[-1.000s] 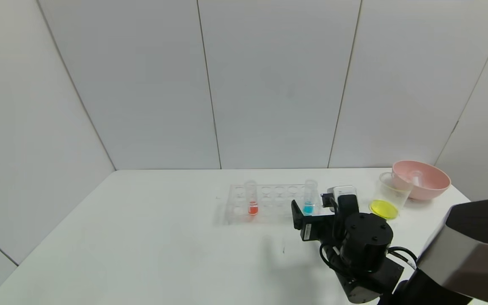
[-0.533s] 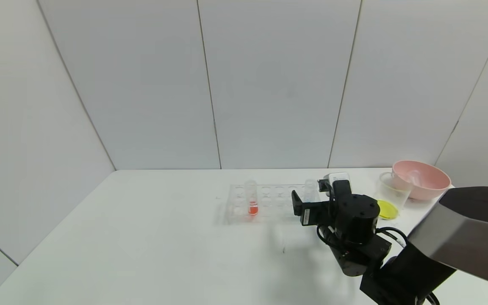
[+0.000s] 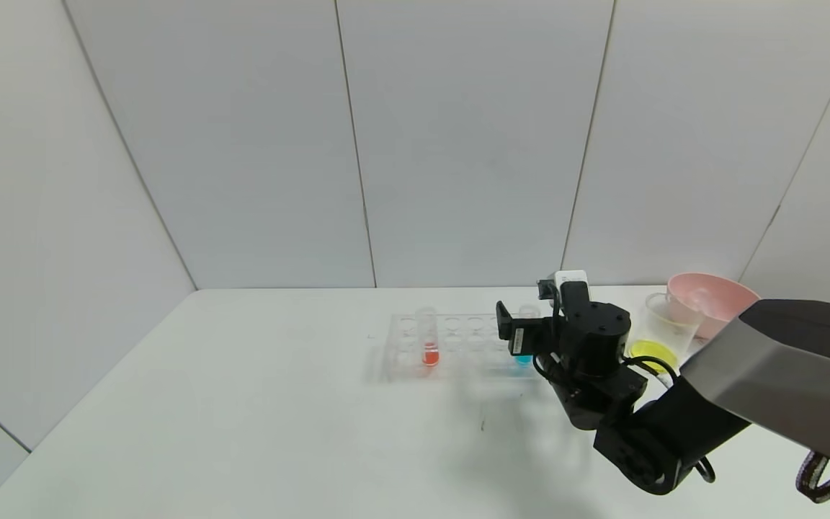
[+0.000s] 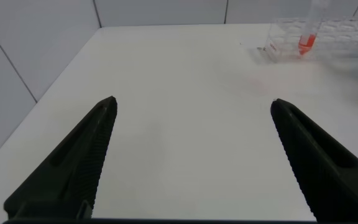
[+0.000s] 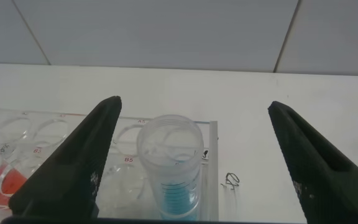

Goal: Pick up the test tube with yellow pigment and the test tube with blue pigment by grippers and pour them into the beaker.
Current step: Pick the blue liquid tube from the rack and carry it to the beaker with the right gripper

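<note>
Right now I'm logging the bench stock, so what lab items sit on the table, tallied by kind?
Test tubes standing in the rack: 2, the test tube with blue pigment and an orange-red tube
Tube racks: 1
Beakers: 1, the beaker holding yellow liquid
Bowls: 1, the pink bowl
Total: 5

The head view looks forward and down over the white surface (image 3: 242, 404) from above. The right wrist view sits close behind the right hand (image 5: 191, 168), facing the tube rack (image 5: 48, 134) just ahead. The left wrist view faces across bare surface from behind the left hand (image 4: 191, 155). All 3 views share the rack.
</note>
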